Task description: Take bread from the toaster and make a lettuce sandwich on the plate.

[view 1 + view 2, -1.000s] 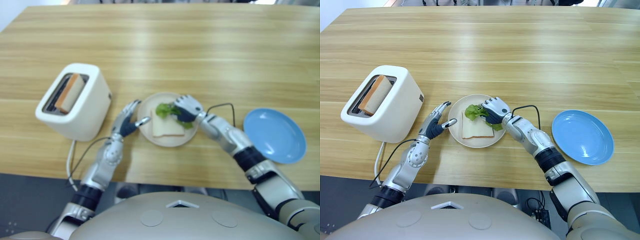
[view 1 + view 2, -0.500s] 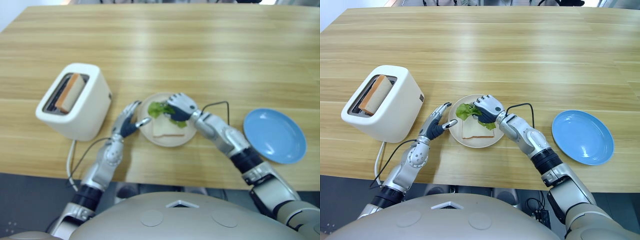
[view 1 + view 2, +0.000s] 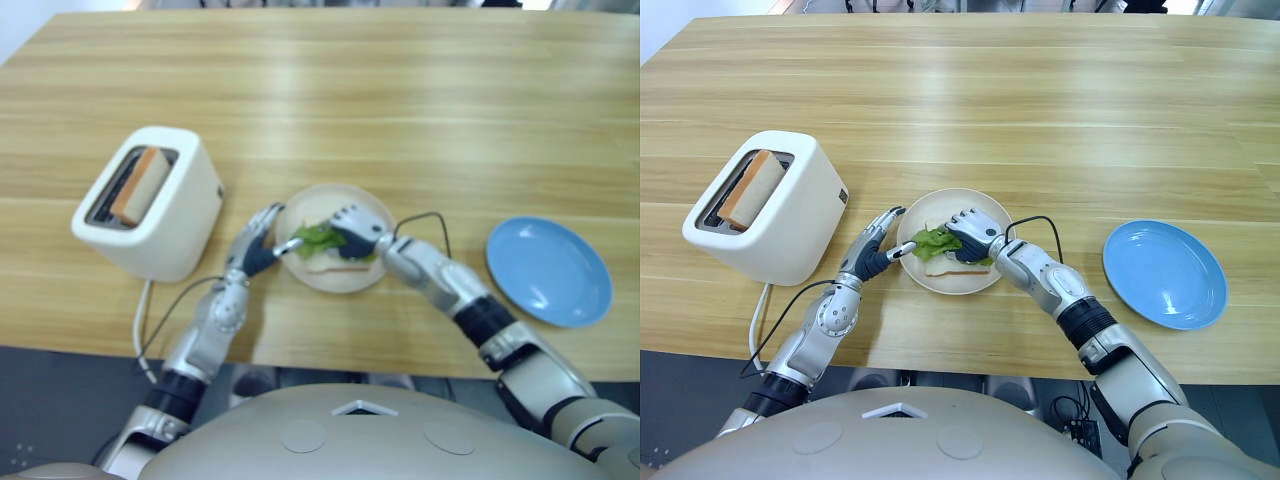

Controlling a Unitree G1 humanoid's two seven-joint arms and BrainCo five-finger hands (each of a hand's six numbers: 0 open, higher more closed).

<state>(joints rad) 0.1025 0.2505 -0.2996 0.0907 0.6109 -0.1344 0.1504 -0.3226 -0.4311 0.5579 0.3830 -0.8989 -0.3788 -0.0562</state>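
My right hand (image 3: 972,230) clamped on lettuce (image 3: 930,243), low over bread slice (image 3: 945,266) on plate (image 3: 985,205); leaf spills left of hand; left hand (image 3: 872,250) spread beside plate, nearer toaster (image 3: 790,230) holding second slice (image 3: 750,188).

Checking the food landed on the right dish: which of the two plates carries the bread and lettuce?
The beige plate beside the toaster, under the right hand gripping the lettuce over the bread; the blue plate lies apart on the right.

Silver-grey segmented arms (image 3: 1060,292) with black bands, thin black cables (image 3: 1042,221), dark-palmed left hand (image 3: 871,256) and right hand (image 3: 976,231).
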